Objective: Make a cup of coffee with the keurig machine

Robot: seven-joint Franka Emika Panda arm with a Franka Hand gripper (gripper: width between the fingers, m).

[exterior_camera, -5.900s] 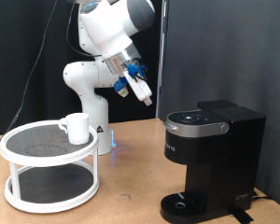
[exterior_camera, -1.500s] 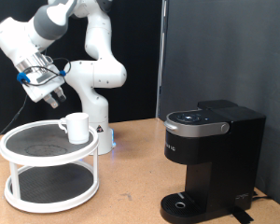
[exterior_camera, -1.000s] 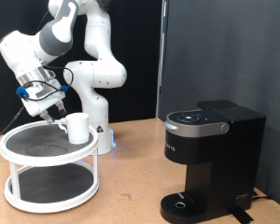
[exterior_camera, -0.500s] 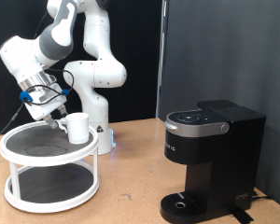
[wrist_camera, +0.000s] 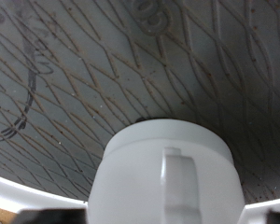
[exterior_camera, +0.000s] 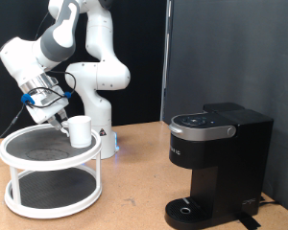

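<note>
The cup (exterior_camera: 79,131), a plain white mug, stands on the top tier of a white round two-tier stand (exterior_camera: 19,158) at the exterior view's left. My gripper (exterior_camera: 57,119) hangs just to the left of the cup, close to its side, tilted down toward it. In the wrist view the cup (wrist_camera: 168,182) fills the lower middle, its handle facing the camera, and nothing is held between the fingers. The gripper looks open and is not closed on the handle. The keurig machine (exterior_camera: 216,158), black with its lid shut, stands at the right with nothing on its drip base.
The stand's top tier is a dark mesh disc (wrist_camera: 103,65). The arm's white base (exterior_camera: 101,134) stands right behind the stand. A black curtain backs the wooden table (exterior_camera: 134,196).
Over the last 1.5 s my gripper came down to the cup's side. In the last half second it barely moved. The cup and the machine have not moved.
</note>
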